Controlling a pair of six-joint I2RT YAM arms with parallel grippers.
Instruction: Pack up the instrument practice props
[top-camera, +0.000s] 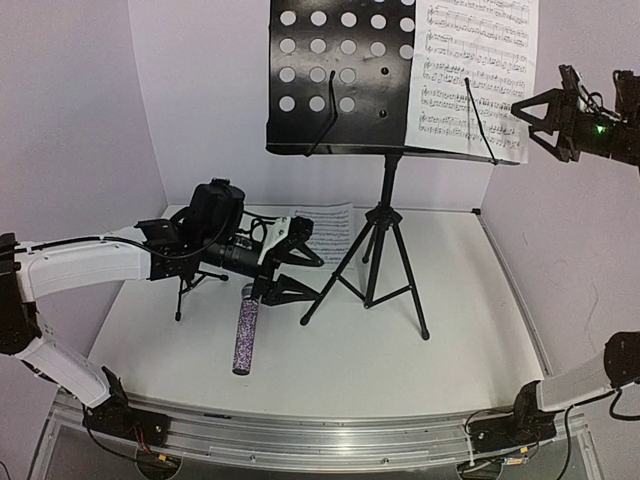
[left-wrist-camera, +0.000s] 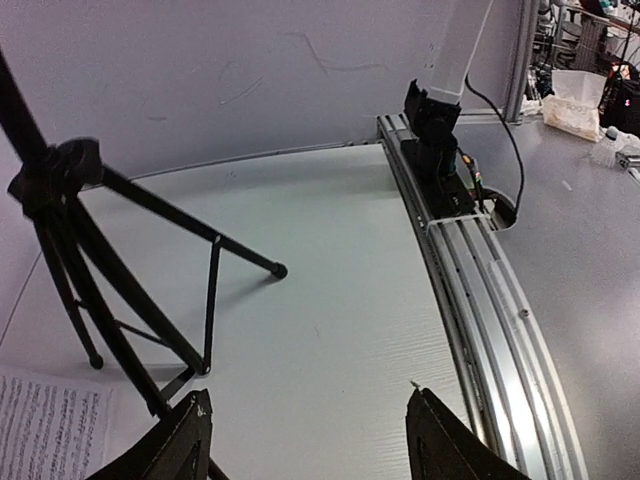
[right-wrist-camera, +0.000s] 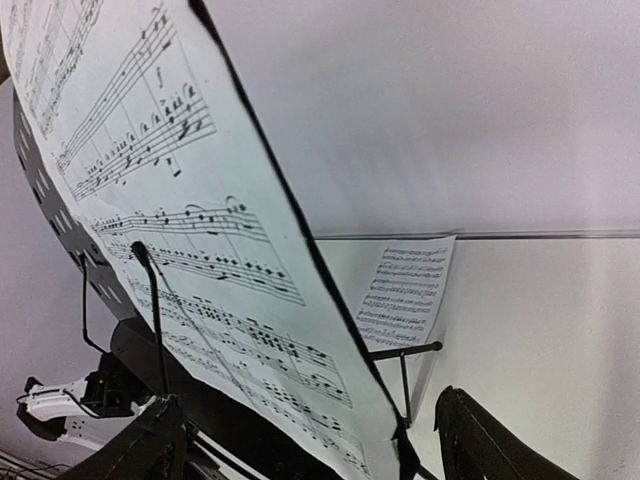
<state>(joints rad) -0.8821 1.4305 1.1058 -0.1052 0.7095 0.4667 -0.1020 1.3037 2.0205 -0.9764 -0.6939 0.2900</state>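
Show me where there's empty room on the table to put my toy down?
Bare table lies right of the music stand's legs, up to the right edge, and in front between the microphone and the rail. The back left is crowded: left gripper, mic stand, loose page.

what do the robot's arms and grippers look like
Both arms have white links with black joints: left arm, right arm. Thin black cables trail from them. Left gripper and right gripper have black triangular fingers; a green light glows at the right wrist.
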